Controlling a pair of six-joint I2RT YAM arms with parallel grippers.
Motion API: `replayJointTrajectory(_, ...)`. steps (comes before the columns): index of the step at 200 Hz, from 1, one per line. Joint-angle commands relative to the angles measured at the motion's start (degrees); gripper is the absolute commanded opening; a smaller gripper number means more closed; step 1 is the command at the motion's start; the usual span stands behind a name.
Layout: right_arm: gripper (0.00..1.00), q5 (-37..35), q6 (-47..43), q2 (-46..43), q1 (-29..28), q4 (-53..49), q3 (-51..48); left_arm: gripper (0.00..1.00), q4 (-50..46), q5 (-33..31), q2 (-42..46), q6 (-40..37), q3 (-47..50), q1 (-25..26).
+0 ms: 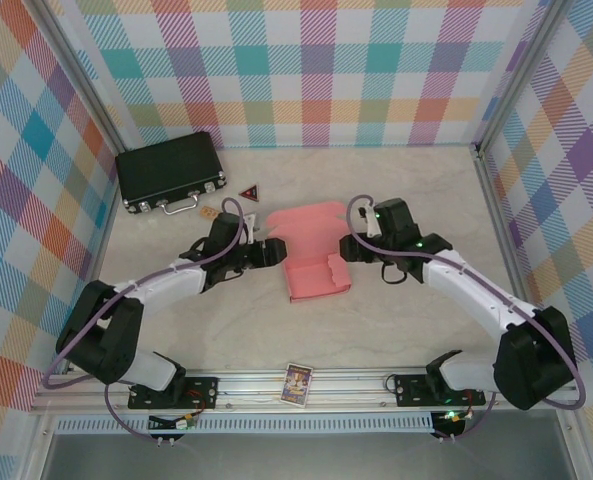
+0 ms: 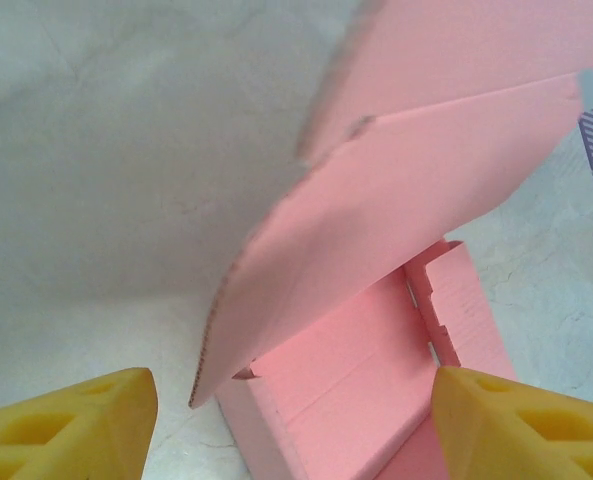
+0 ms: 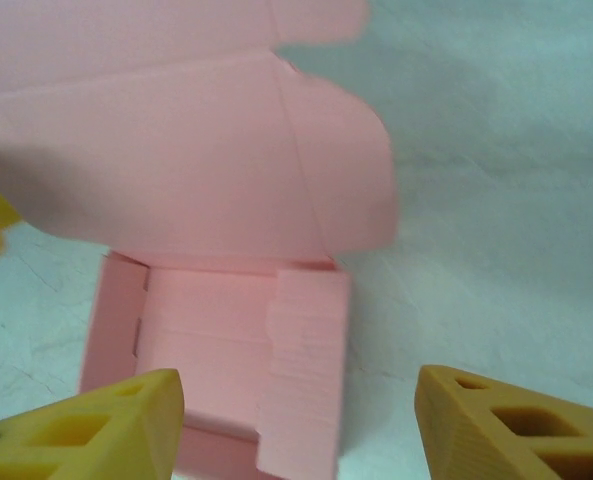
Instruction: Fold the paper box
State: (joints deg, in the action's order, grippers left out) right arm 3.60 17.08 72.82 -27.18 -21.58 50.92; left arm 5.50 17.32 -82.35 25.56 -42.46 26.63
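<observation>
Two-sided setup: flanking paper box (image 1: 316, 272) mid-table with left gripper (image 1: 266, 251) and right gripper (image 1: 353, 247), both spread wide, holding nothing, just clear of the cardboard. Tray walls formed, lid standing up; probably staged to close lid from both sides

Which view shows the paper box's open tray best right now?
Right wrist: it looks straight into the paper box, with the side walls folded up and the lid raised behind. Top external shows the whole box, but small. Left wrist sees mostly the lid, with the tray partly hidden.
</observation>
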Motion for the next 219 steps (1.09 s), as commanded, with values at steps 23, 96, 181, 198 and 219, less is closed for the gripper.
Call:
replayJointTrajectory(23,0.66,8.6,-0.7,0.5,3.9,-3.5,-1.8,0.72,-3.1,-0.7,-0.8,-8.8,-3.1,-1.5)
replayJointTrajectory(96,0.64,14.0,1.4,7.5,4.1,-0.7,-2.2,0.61,-0.5,-0.7,-4.6,-13.4,-4.8,-2.4)
replayJointTrajectory(181,0.60,14.5,3.0,11.2,4.1,0.8,-2.2,0.35,4.0,6.1,-6.3,-15.0,-5.6,-2.9)
replayJointTrajectory(198,0.58,14.3,3.7,12.0,4.2,1.6,-2.0,0.31,3.7,6.2,-6.2,-15.5,-5.8,-2.9)
replayJointTrajectory(219,0.56,13.8,4.3,13.4,4.2,2.4,-1.7,0.25,3.1,6.3,-6.3,-16.0,-6.1,-2.9)
